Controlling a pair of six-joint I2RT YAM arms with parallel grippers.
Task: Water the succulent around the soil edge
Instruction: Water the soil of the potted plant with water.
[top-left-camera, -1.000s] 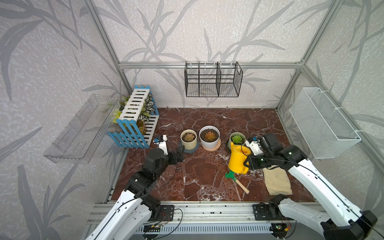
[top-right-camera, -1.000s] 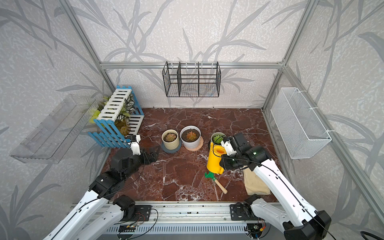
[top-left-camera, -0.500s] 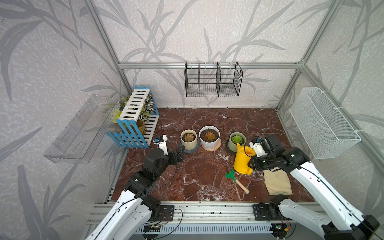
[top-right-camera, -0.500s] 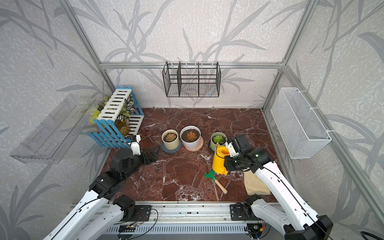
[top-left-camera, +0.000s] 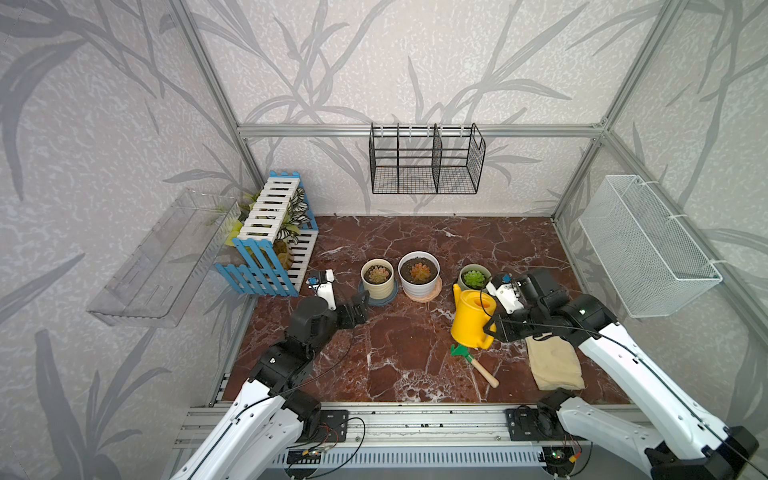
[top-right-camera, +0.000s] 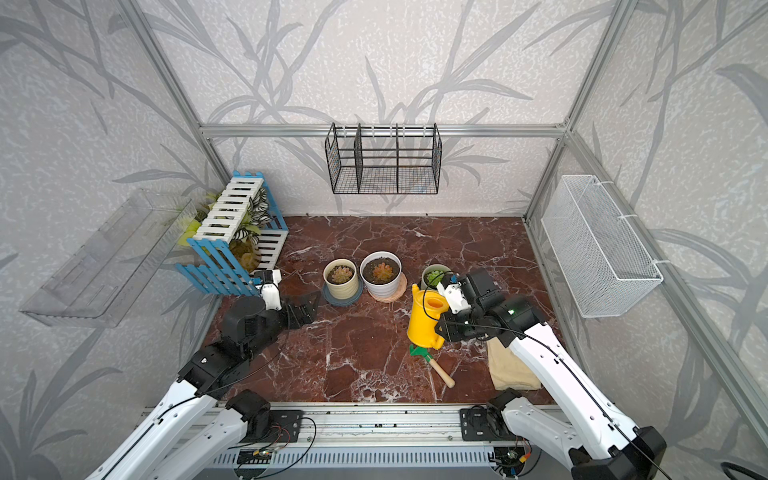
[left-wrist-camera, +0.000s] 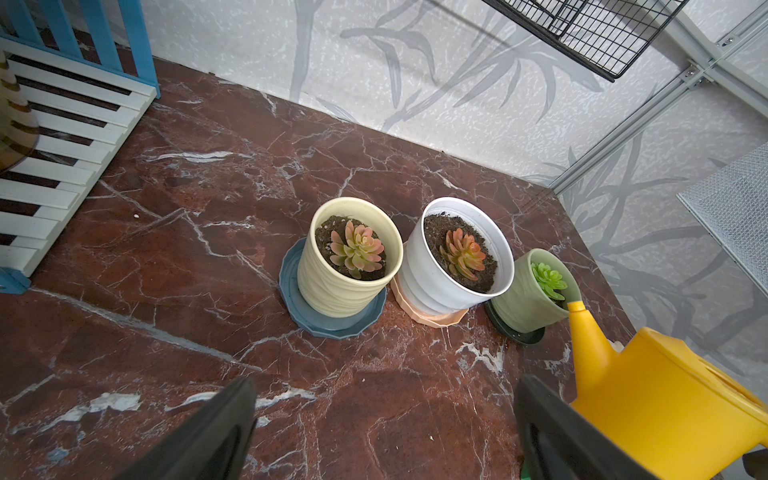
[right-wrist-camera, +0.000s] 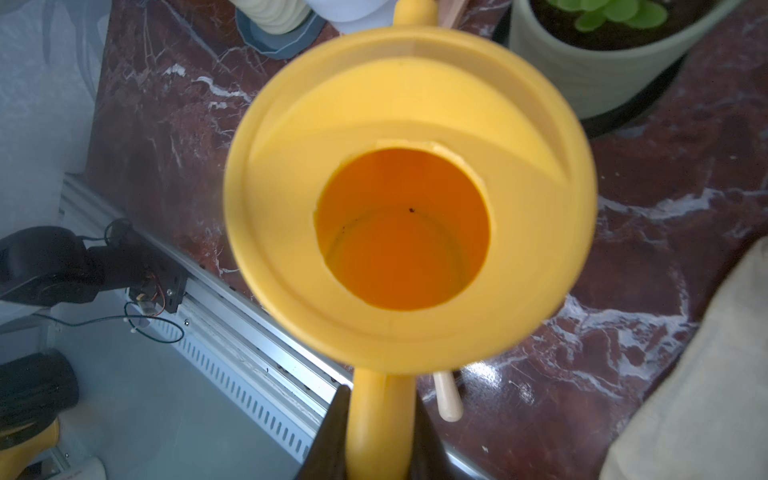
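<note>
The succulent, a small bright green rosette, sits in a pale sage pot on a dark saucer. Dark soil edge rings it inside the rim. My right gripper is shut on the handle of a yellow watering can. The can is held roughly upright just in front of the pot, its spout beside the pot's rim. I see no water inside the can. My left gripper is open and holds nothing, well above the table near the cream pot.
A cream pot on a grey-blue saucer and a white pot stand left of the sage pot. A green hand rake and a beige cloth lie under and beside the right arm. A blue-white fence crate stands far left.
The right gripper has shifted the can slightly left and set it more upright, so the green rosette now shows fully. The left arm has not moved.
</note>
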